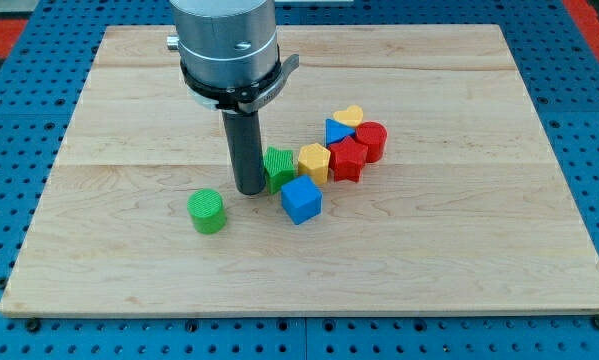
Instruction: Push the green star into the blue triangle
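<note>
The wooden board (459, 250) fills most of the view, lying on a blue pegboard surface (9, 80) that shows round its edges. Above the board's middle hangs the arm's grey metal housing (225, 45), and from it a dark rod (245, 140) drops straight down. My tip (251, 190) rests on the board just at the left side of the green star (279, 167), touching it or very nearly so (the gap, if any, is too fine to tell). There are no fingers on this rig, so nothing is clenched or grasped; the rod only stands against the star.

The green star sits near the board's centre, at the left end of a tight cluster. Just right of it is a yellow block (315, 161), then a red block (348, 159), with a red cylinder (371, 140) behind that. The blue triangle (337, 132) lies at the cluster's upper side, between the yellow block and a yellow heart (349, 116), apart from the star. A blue cube (301, 200) sits just below the star. A green cylinder (208, 211) stands alone toward the view's lower left of my tip.
</note>
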Controlling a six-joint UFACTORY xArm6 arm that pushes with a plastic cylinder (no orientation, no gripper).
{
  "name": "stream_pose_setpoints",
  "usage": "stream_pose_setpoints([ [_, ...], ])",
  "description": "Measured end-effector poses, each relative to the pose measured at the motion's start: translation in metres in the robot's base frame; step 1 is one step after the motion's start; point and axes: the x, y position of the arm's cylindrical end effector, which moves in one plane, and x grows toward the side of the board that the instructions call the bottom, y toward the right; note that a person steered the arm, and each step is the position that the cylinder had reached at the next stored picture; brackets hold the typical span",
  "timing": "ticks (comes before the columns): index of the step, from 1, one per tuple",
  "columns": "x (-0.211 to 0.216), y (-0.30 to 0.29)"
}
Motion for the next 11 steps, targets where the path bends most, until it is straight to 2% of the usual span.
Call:
stream_pose_setpoints([
  [2, -0.010, 0.014],
  [4, -0.053, 0.014],
  [5, -0.026, -0.042],
  [6, 0.001, -0.036],
  [7, -0.001, -0.024],
  [8, -0.027, -0.018],
  [9, -0.041, 0.029],
  [10, -0.052, 0.040],
  [11, -0.056, -0.010],
])
